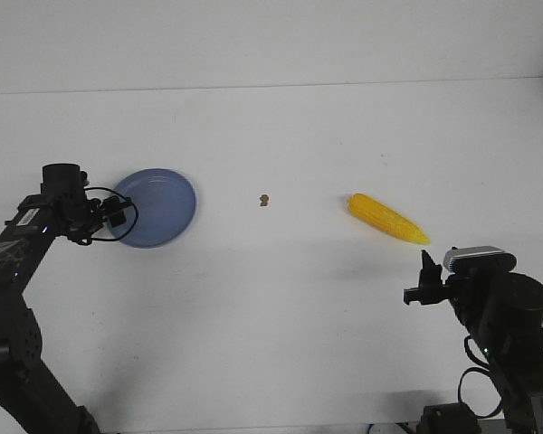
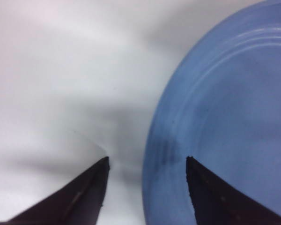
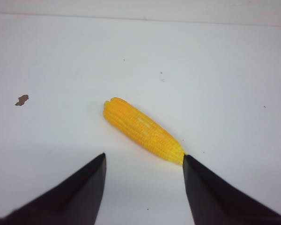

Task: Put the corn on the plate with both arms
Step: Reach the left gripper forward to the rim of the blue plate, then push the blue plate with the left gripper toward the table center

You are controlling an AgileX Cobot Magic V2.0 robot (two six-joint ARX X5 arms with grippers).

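The yellow corn (image 1: 388, 218) lies on the white table at the right, its pointed end toward the right arm; in the right wrist view the corn (image 3: 143, 129) is just beyond the fingertips. My right gripper (image 1: 423, 277) (image 3: 144, 159) is open and empty, short of the cob. The periwinkle-blue plate (image 1: 163, 221) rests on the table at the left. My left gripper (image 1: 116, 212) (image 2: 147, 161) is open at the plate's left rim, one finger over the plate (image 2: 225, 108) and one over the table.
A tiny brown speck (image 1: 264, 199) (image 3: 22, 99) lies on the table between plate and corn. The table's far edge runs across the back.
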